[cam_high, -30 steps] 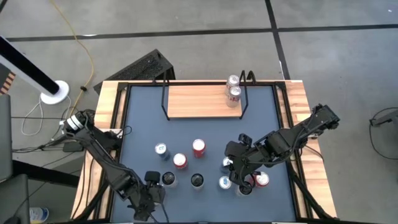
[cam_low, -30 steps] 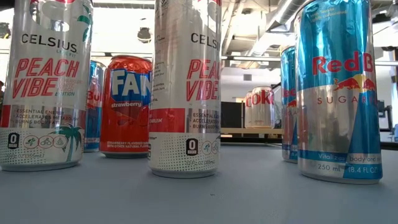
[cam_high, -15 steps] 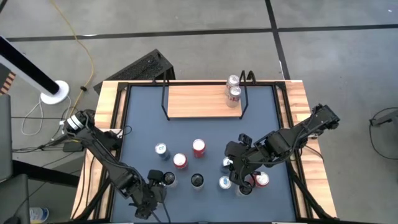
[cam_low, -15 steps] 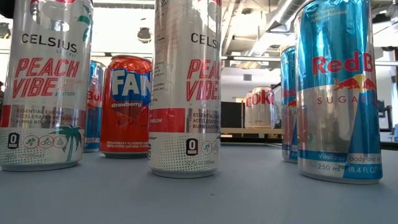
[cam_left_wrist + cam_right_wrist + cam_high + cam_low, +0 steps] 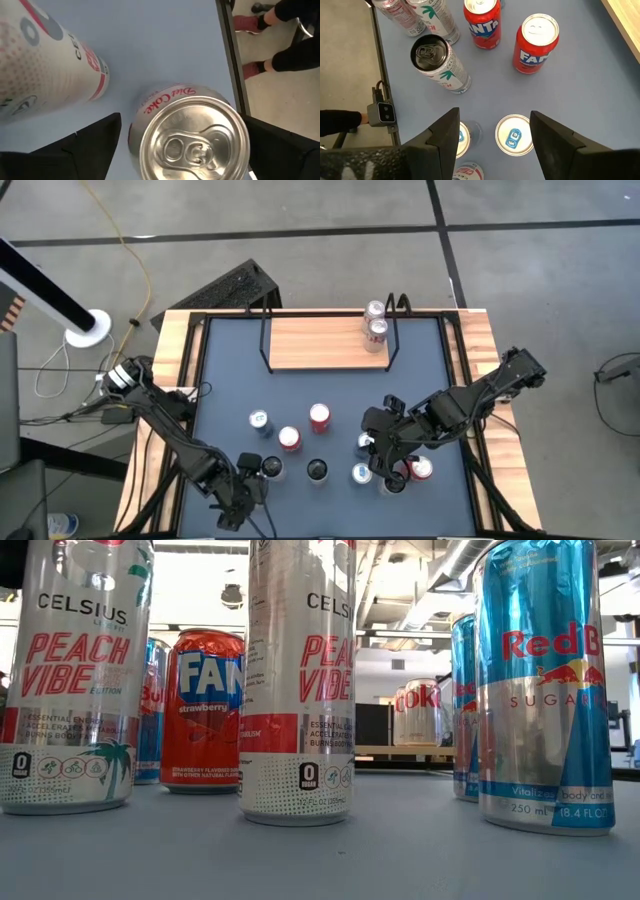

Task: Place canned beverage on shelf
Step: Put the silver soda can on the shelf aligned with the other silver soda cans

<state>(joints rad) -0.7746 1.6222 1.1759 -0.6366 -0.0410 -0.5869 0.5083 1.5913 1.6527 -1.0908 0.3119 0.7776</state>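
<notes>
The shelf (image 5: 318,343), a light-wood board in a black wire frame, stands at the table's far edge with two Diet Coke cans (image 5: 376,322) upright at its right end. Several more cans stand upright on the dark table top. My left gripper (image 5: 247,478) is at the near-left, open, tilted down over a Diet Coke can (image 5: 192,137). Its fingers (image 5: 90,142) stand on either side of the can's top. My right gripper (image 5: 385,455) hovers open above the near-right cans, with a Red Bull can (image 5: 514,135) below the gap between its fingers.
A Celsius can (image 5: 50,65) stands just beside the Diet Coke can, and another (image 5: 317,470) is near it. Two Fanta cans (image 5: 319,417) stand mid-table, and Red Bull cans (image 5: 545,690) cluster at the near right. A person's feet (image 5: 250,22) show beyond the table edge.
</notes>
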